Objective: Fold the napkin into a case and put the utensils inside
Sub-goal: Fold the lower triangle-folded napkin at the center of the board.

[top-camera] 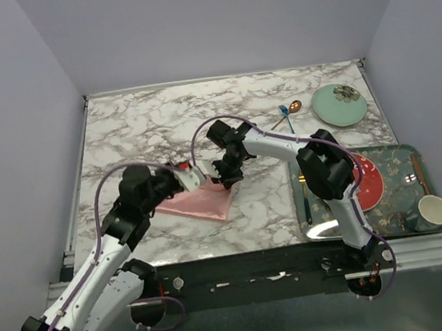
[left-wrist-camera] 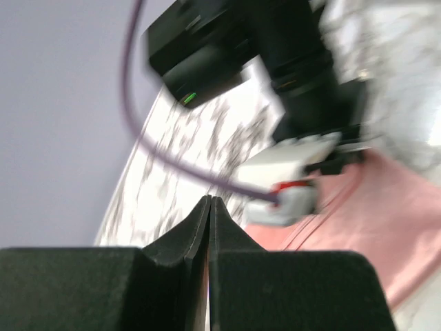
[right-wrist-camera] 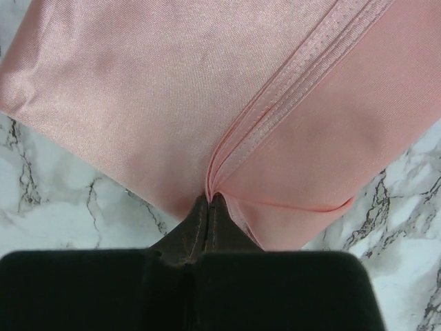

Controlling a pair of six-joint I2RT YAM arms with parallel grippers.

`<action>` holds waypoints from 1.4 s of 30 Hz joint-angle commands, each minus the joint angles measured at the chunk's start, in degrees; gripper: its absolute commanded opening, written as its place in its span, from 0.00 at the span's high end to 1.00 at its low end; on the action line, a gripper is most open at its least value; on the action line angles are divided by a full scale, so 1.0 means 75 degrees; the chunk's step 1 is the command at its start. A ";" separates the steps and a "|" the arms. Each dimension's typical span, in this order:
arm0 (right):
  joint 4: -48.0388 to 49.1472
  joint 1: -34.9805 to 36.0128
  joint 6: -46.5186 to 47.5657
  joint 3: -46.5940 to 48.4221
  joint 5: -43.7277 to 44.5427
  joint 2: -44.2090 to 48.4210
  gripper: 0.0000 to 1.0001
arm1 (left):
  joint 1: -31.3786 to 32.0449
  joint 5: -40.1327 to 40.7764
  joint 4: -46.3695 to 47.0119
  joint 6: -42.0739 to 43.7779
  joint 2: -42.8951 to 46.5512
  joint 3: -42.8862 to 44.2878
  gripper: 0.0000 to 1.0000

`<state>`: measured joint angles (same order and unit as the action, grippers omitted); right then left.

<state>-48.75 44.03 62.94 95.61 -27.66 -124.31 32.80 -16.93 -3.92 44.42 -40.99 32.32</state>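
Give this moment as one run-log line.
right gripper: shut on napkin hem; left gripper: by napkin, shut and empty; spoon: on table, apart

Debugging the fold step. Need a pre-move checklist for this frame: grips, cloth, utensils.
1. Right gripper pinching the napkin hem: ok.
2. Left gripper free of the cloth: ok, jaws shut and empty, view blurred.
3. Napkin folded into a narrow case: not ok, a broad fold so far.
4. Spoon and blue fork clear of the cloth: ok, both lie by the mint plate.
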 commanded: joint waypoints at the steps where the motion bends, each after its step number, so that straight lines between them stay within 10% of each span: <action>1: -0.0016 -0.0163 0.1216 -0.0630 0.1215 -0.0055 0.99 | -0.1861 0.0453 -0.0637 -0.3518 -0.1094 0.1092 0.89; 7: 0.0266 -0.0269 0.2014 -0.0901 0.1555 0.0051 0.99 | -0.3575 -0.1626 -0.0824 -0.5883 -0.3226 0.2334 0.89; 20: 0.1109 -0.0281 0.3045 -0.1498 0.1953 0.0426 0.99 | -0.3787 -0.5136 0.1024 -1.0445 -0.7796 0.3425 0.77; 42: 0.1356 -0.0316 0.3245 -0.1721 0.1802 0.0684 0.99 | -0.4314 -0.4798 0.0207 -0.9439 -1.0237 0.3707 0.82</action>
<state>-36.88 42.61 87.09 85.12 -15.59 -118.06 0.64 -54.35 1.54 -30.92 -116.46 60.29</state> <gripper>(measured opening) 0.013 0.183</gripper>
